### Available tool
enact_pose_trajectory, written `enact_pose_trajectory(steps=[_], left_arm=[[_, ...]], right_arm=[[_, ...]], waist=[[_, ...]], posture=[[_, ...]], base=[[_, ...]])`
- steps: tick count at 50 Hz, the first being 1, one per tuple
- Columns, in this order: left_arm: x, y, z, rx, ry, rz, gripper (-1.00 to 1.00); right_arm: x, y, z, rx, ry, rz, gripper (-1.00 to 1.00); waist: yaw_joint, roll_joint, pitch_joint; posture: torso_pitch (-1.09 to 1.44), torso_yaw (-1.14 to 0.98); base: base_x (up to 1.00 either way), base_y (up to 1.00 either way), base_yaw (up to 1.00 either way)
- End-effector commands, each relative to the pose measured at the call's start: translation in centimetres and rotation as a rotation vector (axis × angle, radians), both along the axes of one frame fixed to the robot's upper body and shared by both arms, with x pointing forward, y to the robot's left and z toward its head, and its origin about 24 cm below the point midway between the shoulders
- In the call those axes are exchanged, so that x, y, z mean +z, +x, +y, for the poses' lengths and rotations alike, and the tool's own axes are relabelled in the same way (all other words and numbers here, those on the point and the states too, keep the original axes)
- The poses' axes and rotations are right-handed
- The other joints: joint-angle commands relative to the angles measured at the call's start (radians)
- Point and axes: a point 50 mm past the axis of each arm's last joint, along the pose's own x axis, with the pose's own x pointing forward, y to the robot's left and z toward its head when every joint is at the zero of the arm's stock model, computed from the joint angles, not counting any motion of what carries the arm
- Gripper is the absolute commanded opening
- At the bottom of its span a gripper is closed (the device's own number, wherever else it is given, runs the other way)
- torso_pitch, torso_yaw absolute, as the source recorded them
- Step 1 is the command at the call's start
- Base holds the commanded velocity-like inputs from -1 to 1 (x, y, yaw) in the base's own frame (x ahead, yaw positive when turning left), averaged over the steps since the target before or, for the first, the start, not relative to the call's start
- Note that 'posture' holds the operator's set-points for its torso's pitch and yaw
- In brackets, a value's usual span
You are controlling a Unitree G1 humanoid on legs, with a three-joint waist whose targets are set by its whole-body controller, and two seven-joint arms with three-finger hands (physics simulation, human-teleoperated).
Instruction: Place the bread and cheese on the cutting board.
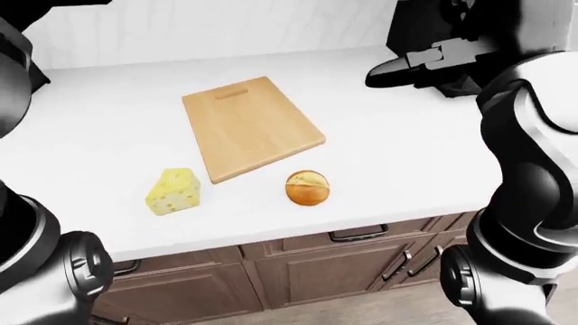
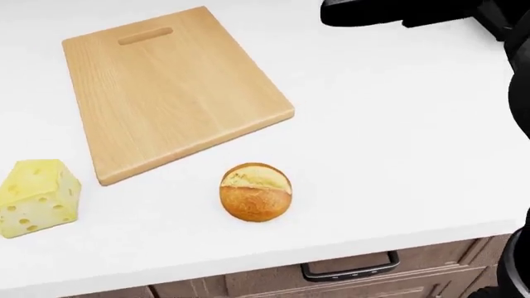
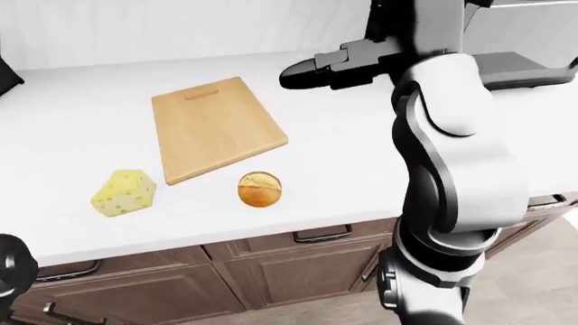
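Your right hand (image 3: 312, 73) is raised over the white counter (image 1: 406, 156) toward the top right of the eye views, well clear of the food. Its dark fingers (image 1: 388, 71) stretch out flat toward the left of the views with no gap between them, so it reads as closed and empty. In the head view only its dark underside (image 2: 373, 11) shows at the top edge. Your right forearm (image 3: 452, 149) fills much of the right side of the right-eye view.

Your left hand shows only in part, at the top left corner of the left-eye view, with your left arm at the left edge, so you cannot tell how that hand is set.

Look to the wooden cutting board (image 2: 169, 87): it lies flat on the counter, slightly turned, its handle slot toward the top of the view, and its surface carries nothing. Just below its lower right corner sits the bread (image 2: 255, 192), a round golden roll, near the board but not touching it. You find the cheese (image 2: 37, 197), a yellow holed wedge, at the left edge of the head view, just beside the board's lower left corner and also off it. Brown drawers with dark handles (image 2: 348, 271) run under the counter edge.
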Motion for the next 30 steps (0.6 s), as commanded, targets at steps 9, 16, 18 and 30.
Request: enact_pose_trajectory(steps=[9, 16, 18, 30], left_arm=[[1.2, -1.1, 0.4, 0.013, -0.017, -0.079, 1.0], [1.3, -1.0, 0.7, 0.02, -0.024, -0.078, 1.0], [1.1, -0.9, 0.6, 0.019, -0.02, -0.075, 1.0], [1.1, -0.5, 1.2, 0.034, -0.024, -0.069, 1.0]], right_arm=[[0.6, -0.5, 0.8, 0.01, -0.057, -0.049, 1.0], [-0.5, 0.0, 1.2, 0.036, -0.059, 0.006, 1.0], [-0.7, 0.0, 1.9, 0.056, -0.08, 0.02, 1.0], [-3.8, 0.3, 3.3, 0.083, -0.131, 0.012, 1.0]], waist=[[-0.011, 0.014, -0.037], [-0.015, 0.012, -0.043], [-0.014, 0.011, -0.045], [-0.014, 0.016, -0.045]], posture=[[0.0, 0.0], [0.0, 0.0], [0.0, 0.0], [0.0, 0.0]], base=[[0.0, 0.0, 0.0], [0.0, 0.0, 0.0], [0.0, 0.0, 0.0], [0.0, 0.0, 0.0]])
